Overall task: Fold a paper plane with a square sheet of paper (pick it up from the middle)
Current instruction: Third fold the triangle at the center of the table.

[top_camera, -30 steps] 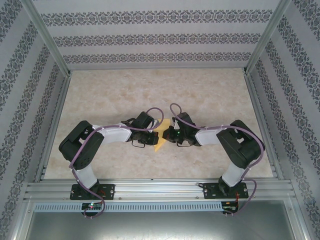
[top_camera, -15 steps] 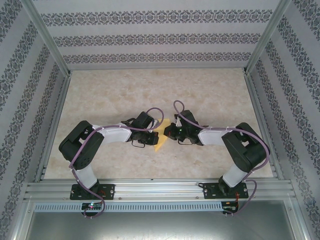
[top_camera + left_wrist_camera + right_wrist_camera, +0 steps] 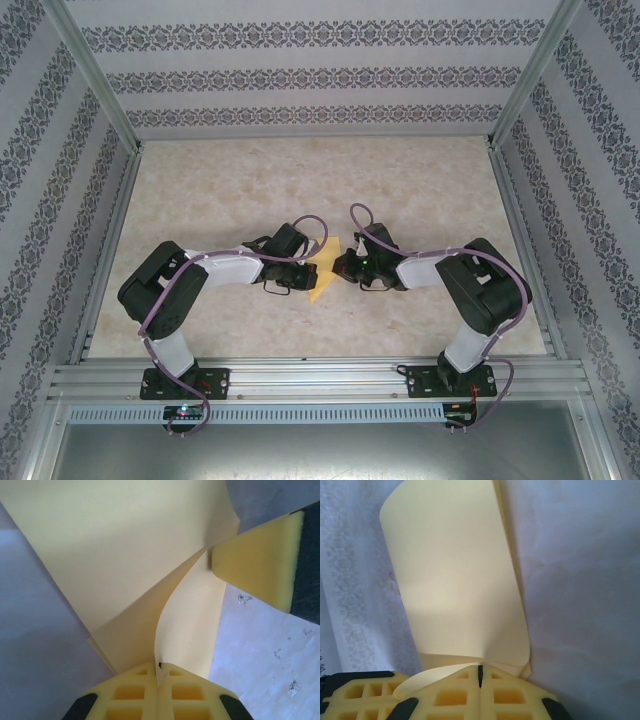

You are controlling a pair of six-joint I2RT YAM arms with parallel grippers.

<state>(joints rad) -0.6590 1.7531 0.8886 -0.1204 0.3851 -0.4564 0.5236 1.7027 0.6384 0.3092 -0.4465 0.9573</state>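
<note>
The left gripper (image 3: 159,682) is clamped shut on the yellow paper (image 3: 125,555), which fans out ahead of its jaws; the right gripper (image 3: 480,675) presses on it.

Nothing legible anywhere: no text, label, brand, number or sign to read.
</note>
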